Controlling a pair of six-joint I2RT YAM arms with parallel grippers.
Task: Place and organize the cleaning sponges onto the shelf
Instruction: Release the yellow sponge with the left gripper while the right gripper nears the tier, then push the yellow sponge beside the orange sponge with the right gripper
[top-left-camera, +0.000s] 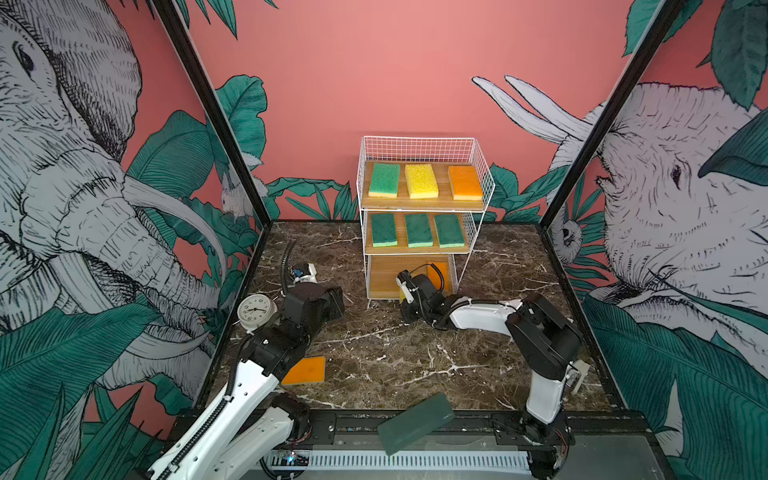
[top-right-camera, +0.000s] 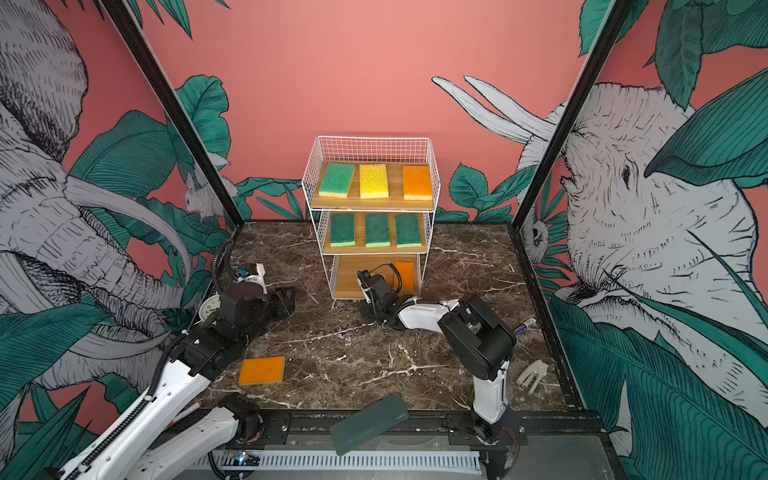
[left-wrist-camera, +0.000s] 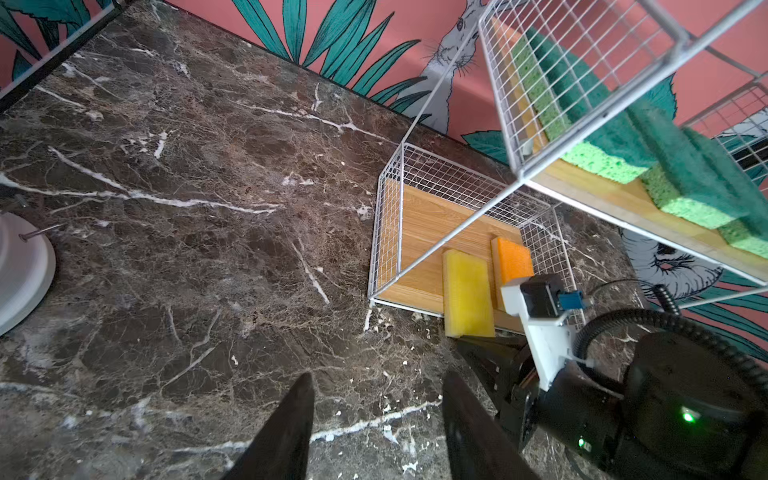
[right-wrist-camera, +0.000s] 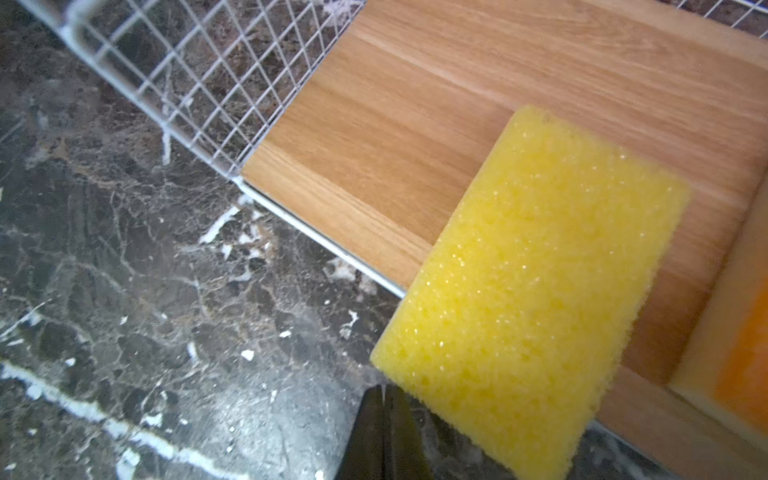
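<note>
1. Right wrist view: the right gripper (right-wrist-camera: 383, 399) has its jaws pressed together and grips nothing. Its tip sits just beside the near end of the low yellow sponge (right-wrist-camera: 528, 291); whether the two touch cannot be told.
2. That sponge lies askew on the bottom board (right-wrist-camera: 395, 137), its near end hanging past the front edge. The frame cuts off one corner.
3. Next to it, the low orange sponge (right-wrist-camera: 739, 353) is cropped by the picture's edge. In a top view (top-left-camera: 437, 274) the right arm and its cable cover part of it.
4. In both top views the right arm hides the low yellow sponge almost wholly.
5. In the left wrist view the left gripper (left-wrist-camera: 378, 428) has its jaws spread with nothing between them, over the bare marble table (left-wrist-camera: 187, 249). Only the finger ends show.
6. The shelf (top-left-camera: 417, 148) stands at the back of the table. Its top board carries a green sponge (top-left-camera: 384, 179), an upper yellow sponge (top-left-camera: 421, 181) and an upper orange sponge (top-left-camera: 465, 183). Three dark green sponges (top-left-camera: 418, 230) lie side by side on the middle board.
7. The loose orange sponge (top-left-camera: 305, 370) lies flat on the table, well apart from the shelf. In a top view the left arm overlaps one corner.
</note>
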